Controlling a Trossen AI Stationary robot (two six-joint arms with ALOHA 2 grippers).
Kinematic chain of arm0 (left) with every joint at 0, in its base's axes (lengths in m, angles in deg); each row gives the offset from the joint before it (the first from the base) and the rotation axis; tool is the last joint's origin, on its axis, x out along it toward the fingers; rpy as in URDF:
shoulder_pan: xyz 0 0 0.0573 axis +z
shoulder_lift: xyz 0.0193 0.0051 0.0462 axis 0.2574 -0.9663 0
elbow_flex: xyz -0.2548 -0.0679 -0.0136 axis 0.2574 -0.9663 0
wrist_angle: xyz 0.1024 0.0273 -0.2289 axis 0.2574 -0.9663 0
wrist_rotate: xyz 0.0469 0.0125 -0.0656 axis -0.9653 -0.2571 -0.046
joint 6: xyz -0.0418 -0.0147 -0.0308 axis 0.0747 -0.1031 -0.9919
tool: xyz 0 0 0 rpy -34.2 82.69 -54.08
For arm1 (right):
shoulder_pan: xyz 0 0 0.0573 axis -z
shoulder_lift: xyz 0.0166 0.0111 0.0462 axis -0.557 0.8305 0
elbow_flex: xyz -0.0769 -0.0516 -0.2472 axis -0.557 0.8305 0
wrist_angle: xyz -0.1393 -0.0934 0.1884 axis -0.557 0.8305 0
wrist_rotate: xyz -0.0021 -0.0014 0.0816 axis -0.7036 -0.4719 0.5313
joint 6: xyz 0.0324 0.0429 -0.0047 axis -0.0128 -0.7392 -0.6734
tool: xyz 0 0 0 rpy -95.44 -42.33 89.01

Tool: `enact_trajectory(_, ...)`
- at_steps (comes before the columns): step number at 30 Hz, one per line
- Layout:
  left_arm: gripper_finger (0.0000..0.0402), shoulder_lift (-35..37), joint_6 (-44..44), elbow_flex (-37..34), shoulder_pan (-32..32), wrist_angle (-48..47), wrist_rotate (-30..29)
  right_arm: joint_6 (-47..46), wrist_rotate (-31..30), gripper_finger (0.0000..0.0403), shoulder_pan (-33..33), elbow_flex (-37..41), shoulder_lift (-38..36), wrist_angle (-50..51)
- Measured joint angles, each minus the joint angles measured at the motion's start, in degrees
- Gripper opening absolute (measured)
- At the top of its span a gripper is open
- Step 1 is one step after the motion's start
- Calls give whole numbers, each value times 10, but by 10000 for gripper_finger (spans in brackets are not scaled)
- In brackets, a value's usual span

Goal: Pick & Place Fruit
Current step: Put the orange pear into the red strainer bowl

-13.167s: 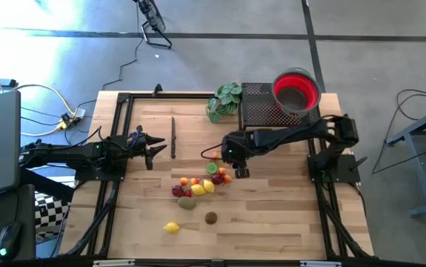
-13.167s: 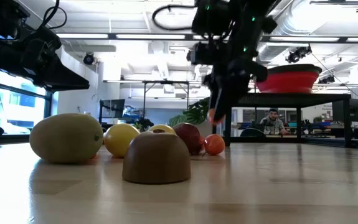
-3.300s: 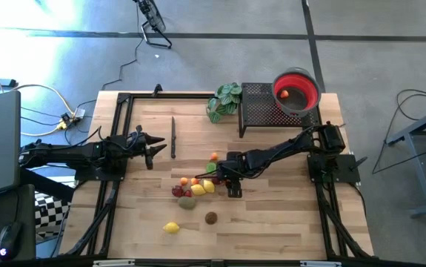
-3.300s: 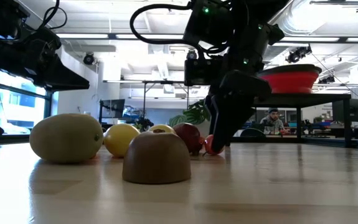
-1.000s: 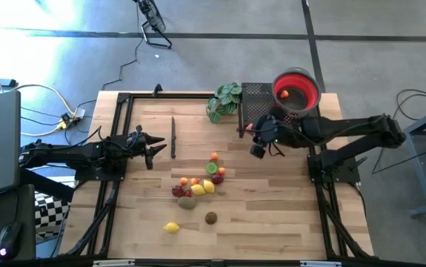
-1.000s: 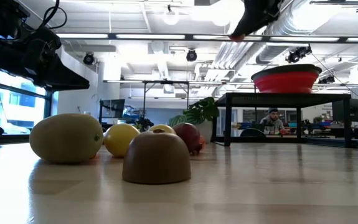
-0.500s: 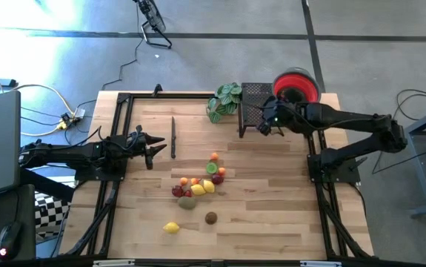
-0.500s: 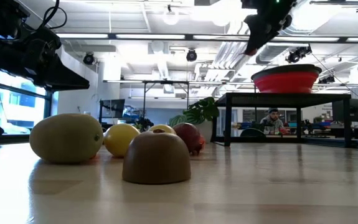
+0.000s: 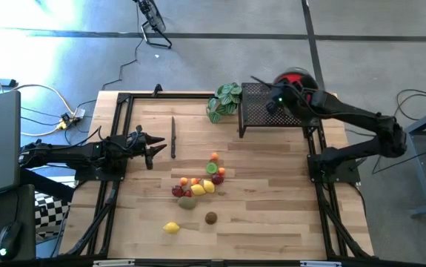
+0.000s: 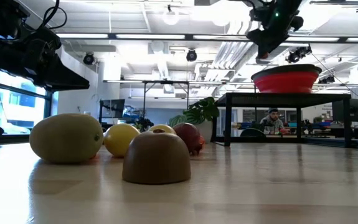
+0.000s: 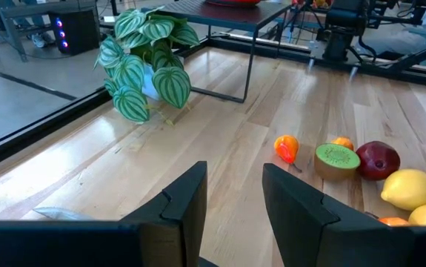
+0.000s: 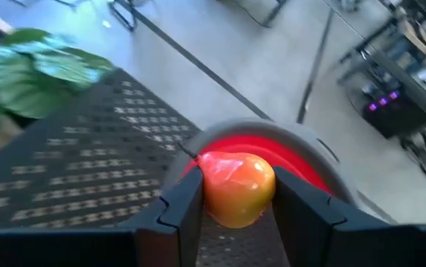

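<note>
A: What was the biggest thing to note on the wooden table point(image 9: 272, 193)?

B: The black mesh stand point(image 9: 261, 104) at the far right corner, with the red bowl point(image 12: 313, 172) on top of it. The right gripper point(image 12: 233, 194) was above the stand, at the near rim of the bowl, and its two fingers were clamped on an orange and red fruit point(image 12: 235, 185) shaped like a small pear. In the low view, the right gripper was just above the left edge of the bowl.

A: And the left gripper point(image 11: 233, 202)?

B: It waited low at the left side of the table, with its fingers apart and nothing between them.

A: Where was the other fruit?

B: The cluster of fruit point(image 9: 200, 180) lay near the middle of the table. A lemon point(image 9: 171, 228) and a brown fruit point(image 9: 210, 217) lay nearer the front edge, apart from it.

A: How do you think these pieces will handle?

B: I judge that they are light, hollow toys with a hard, glossy skin, so they can slip or roll away easily. The held one was gripped across its widest part, and I think this is the best place. On the narrow end the fingers could squeeze it out. When it falls into the bowl it may bounce, so a low release seems safer to me.
</note>
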Motion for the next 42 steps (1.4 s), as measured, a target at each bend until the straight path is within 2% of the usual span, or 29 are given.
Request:
enact_trajectory(2,127,0,0,0,0,0,0,0,9,135,19,0,0,7)
enact_trajectory(12,127,0,0,0,0,0,0,-1,127,135,107,0,7,23)
enact_trajectory(19,127,0,0,0,0,0,0,-1,168,135,143,0,29,52)
enact_trajectory(33,127,0,0,0,0,0,0,2,183,137,161,0,67,74)
enact_trajectory(42,127,0,0,0,0,0,0,10,180,179,161,0,67,74)
